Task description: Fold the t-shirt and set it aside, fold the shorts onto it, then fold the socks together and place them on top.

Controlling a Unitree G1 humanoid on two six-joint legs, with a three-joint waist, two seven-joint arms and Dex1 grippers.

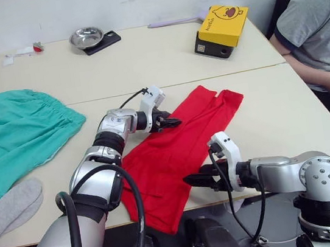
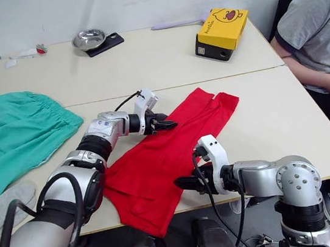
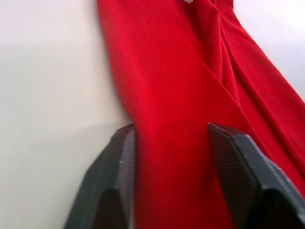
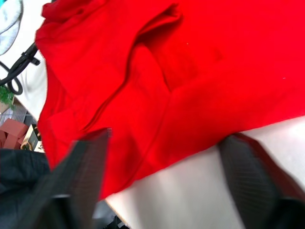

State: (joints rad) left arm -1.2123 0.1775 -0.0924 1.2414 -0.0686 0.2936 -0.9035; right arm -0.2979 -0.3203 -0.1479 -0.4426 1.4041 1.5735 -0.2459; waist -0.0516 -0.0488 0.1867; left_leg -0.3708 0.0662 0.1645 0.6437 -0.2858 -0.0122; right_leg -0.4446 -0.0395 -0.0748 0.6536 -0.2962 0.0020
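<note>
Spanning two pale tables point(image 1: 143, 59) pushed together, the scene holds the teal-green shorts point(image 1: 13, 135) spread at the far left with the gathered waistband toward the centre. The red t-shirt point(image 1: 174, 143) lies as a long diagonal strip from the middle of the near table down over its near edge. A person in a grey shirt point(image 1: 317, 22) sits at the right. A yellow box point(image 1: 222, 29) stands far right, and a metal bowl point(image 1: 86, 37) far centre. Two grey socks lie at the near left below the shorts. The left gripper point(image 1: 170, 122) rests on the t-shirt's left edge, fingers parted with cloth between them. The right gripper point(image 1: 197, 179) sits at the shirt's near right edge, fingers spread wide and holding nothing.
</note>
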